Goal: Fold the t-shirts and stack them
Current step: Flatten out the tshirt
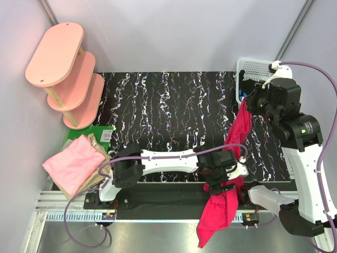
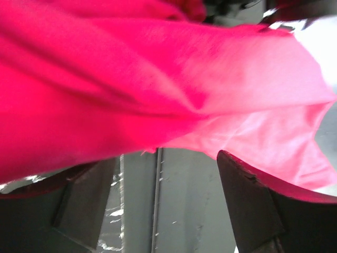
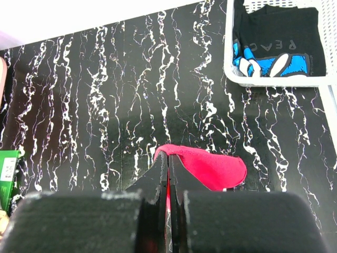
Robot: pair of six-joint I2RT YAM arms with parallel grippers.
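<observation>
Black marbled tabletop (image 1: 168, 105) fills the overhead view, with pale walls around it. Your right gripper (image 1: 251, 103) is raised near the far right corner, and the crimson t-shirt (image 1: 239, 129) hangs from it in a long twisted rope that runs down past the left gripper (image 1: 224, 184) and spills over the near edge. Well off to the left of that left gripper, a light pink t-shirt (image 1: 73, 161) lies folded on a tan t-shirt (image 1: 97, 145), so you seem to have two stacked and this third one not yet spread or folded. Just beyond the right gripper sits a white basket (image 1: 247, 66).

From the left wrist, your left gripper (image 2: 163, 158) stands apart, its fingers (image 2: 247, 195) wide on either side. The crimson t-shirt (image 2: 131, 79) drapes across just beyond the tips, and nothing is pinched between them.

From the right wrist, your right gripper (image 3: 168, 158) is pressed together on a fold of the crimson t-shirt (image 3: 210, 166), which bulges out to its right. Ahead and to the right, the white basket (image 3: 230, 52) holds a dark garment (image 3: 279, 37) with blue and white print.
</observation>
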